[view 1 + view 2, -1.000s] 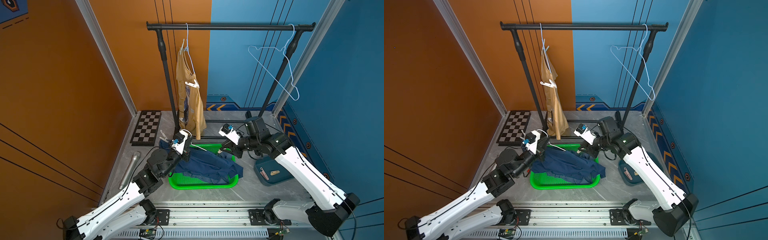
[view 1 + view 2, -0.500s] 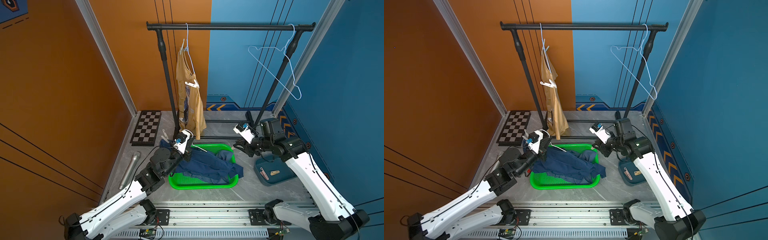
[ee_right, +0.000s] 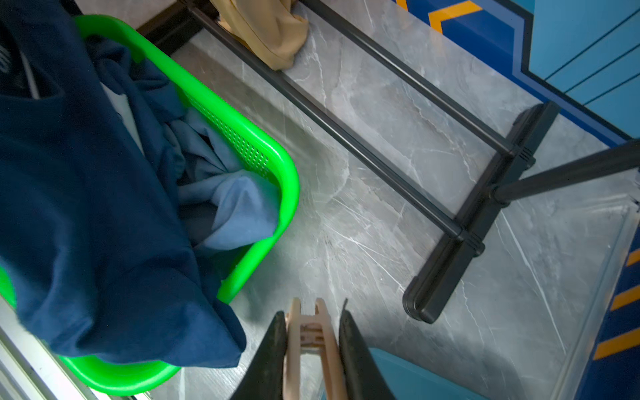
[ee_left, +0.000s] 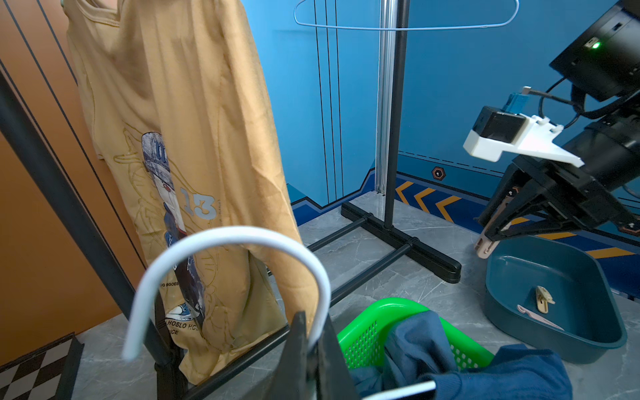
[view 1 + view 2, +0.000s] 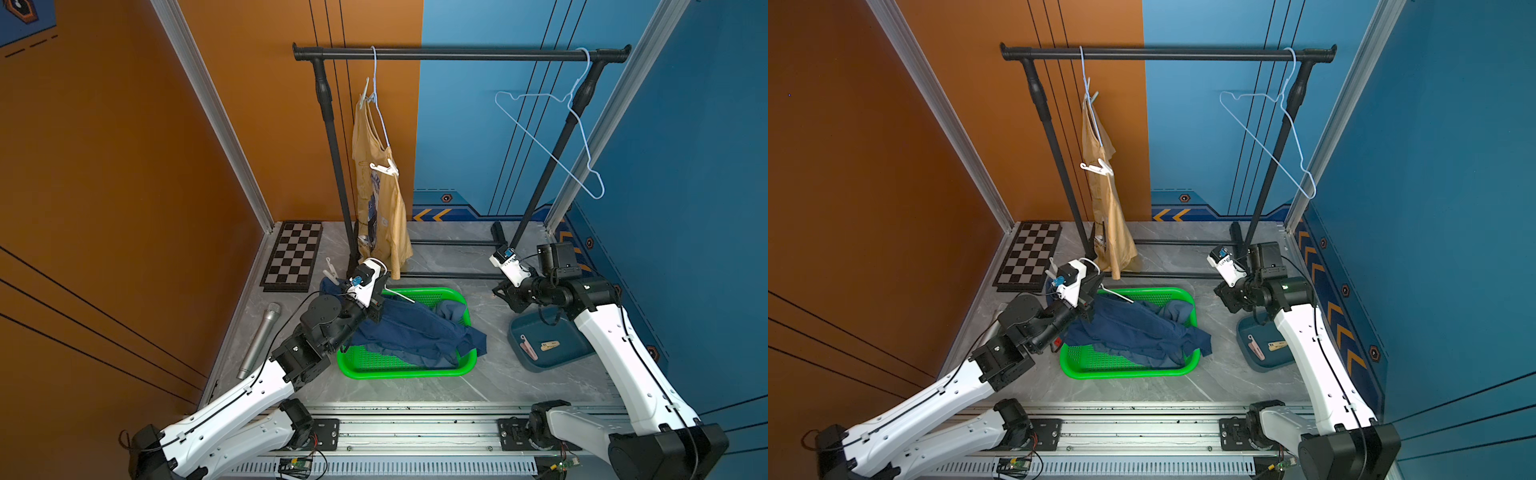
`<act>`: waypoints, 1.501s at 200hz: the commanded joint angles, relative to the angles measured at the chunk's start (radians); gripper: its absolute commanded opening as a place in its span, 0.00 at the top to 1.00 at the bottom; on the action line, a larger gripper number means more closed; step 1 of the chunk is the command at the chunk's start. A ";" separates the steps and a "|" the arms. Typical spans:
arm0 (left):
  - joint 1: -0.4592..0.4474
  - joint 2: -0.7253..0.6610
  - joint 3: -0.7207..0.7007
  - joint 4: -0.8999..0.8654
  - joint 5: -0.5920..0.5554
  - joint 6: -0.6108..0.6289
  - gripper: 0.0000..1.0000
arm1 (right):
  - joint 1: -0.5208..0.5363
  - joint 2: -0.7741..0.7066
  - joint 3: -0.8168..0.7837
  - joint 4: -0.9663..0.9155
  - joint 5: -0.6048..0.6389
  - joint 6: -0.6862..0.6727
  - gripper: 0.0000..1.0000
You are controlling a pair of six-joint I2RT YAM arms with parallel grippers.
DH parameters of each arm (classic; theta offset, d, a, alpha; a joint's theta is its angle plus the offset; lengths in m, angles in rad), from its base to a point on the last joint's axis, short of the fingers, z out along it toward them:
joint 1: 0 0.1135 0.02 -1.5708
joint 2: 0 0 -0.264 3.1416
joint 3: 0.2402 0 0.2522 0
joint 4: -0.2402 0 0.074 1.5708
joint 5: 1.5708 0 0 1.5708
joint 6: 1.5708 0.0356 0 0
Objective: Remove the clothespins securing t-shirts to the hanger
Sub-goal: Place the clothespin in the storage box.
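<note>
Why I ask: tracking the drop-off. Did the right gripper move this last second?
Yes. The right gripper, holding a clothespin, moved from the green basket toward the blue bin.

Looks down from high in both top views; sits low and close at wrists, sharing green basket (image 3: 291,194).

Chessboard (image 5: 293,255) lay beside the black garment rack (image 5: 457,53), silver microphone (image 5: 259,338) near it. Green basket (image 5: 399,371) and teal tray (image 5: 552,359) stood apart.

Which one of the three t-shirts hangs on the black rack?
The mustard-yellow t-shirt with the printed figure: it alone hangs below the black rail. The dark navy t-shirt is on the hanger in the left gripper, and the slate-blue t-shirt lies heaped in the green plastic basket.
</note>
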 commanded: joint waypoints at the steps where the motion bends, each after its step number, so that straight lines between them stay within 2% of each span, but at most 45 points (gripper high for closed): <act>1: -0.001 -0.003 -0.020 0.068 0.010 0.002 1.00 | -0.033 0.000 -0.051 -0.021 0.093 -0.045 0.74; 35: 0.001 -0.006 -0.032 0.085 0.020 0.004 1.00 | -0.101 -0.006 -0.126 -0.011 0.233 -0.114 0.74; 61: 0.001 -0.009 -0.044 0.091 0.031 0.002 1.00 | -0.119 -0.005 -0.222 -0.002 0.469 -0.269 0.73; 72: 0.003 -0.014 -0.051 0.095 0.033 0.002 1.00 | -0.130 -0.011 -0.258 0.018 0.511 -0.294 0.73; 113: 0.014 -0.036 -0.070 0.101 0.034 0.000 1.00 | -0.159 -0.031 -0.351 0.072 0.556 -0.322 0.73; 155: 0.018 -0.042 -0.088 0.125 0.040 -0.021 1.00 | -0.182 -0.017 -0.417 0.132 0.550 -0.325 0.73; 213: 0.019 -0.038 -0.094 0.147 0.027 -0.019 1.00 | -0.154 0.068 -0.455 0.183 0.606 -0.340 0.71; 300: 0.024 -0.033 -0.097 0.148 0.020 -0.020 1.00 | -0.138 0.175 -0.451 0.196 0.596 -0.334 0.63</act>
